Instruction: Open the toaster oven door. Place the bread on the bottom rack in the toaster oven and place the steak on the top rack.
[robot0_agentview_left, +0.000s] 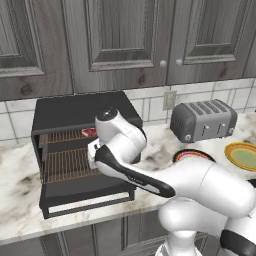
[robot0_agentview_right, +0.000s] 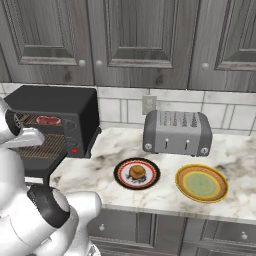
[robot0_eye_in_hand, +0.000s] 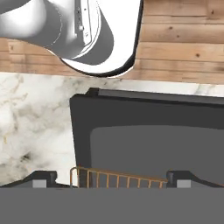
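The black toaster oven (robot0_agentview_left: 80, 107) (robot0_agentview_right: 55, 100) stands at the left of the counter. Its door (robot0_agentview_left: 85, 197) (robot0_eye_in_hand: 153, 144) is folded down flat. The steak (robot0_agentview_left: 89, 132) (robot0_agentview_right: 48, 120) lies on the top rack (robot0_agentview_left: 62, 136). Below it the bottom rack (robot0_agentview_left: 67, 165) is bare where it shows; its front wire edge (robot0_eye_in_hand: 118, 177) shows in the hand view. The bread (robot0_agentview_right: 137, 172) sits on a dark-rimmed plate (robot0_agentview_right: 137, 184) right of the oven. My gripper (robot0_eye_in_hand: 111, 181) hangs over the lowered door in front of the oven mouth, open, with nothing between its fingers.
A silver slot toaster (robot0_agentview_left: 202, 120) (robot0_agentview_right: 176, 132) stands against the tiled wall. A yellow-green plate (robot0_agentview_right: 201, 182) (robot0_agentview_left: 242, 155) lies near the counter's front right. Wall cabinets (robot0_agentview_left: 125, 35) hang above, and my own arm (robot0_agentview_left: 150, 180) crosses in front of the oven.
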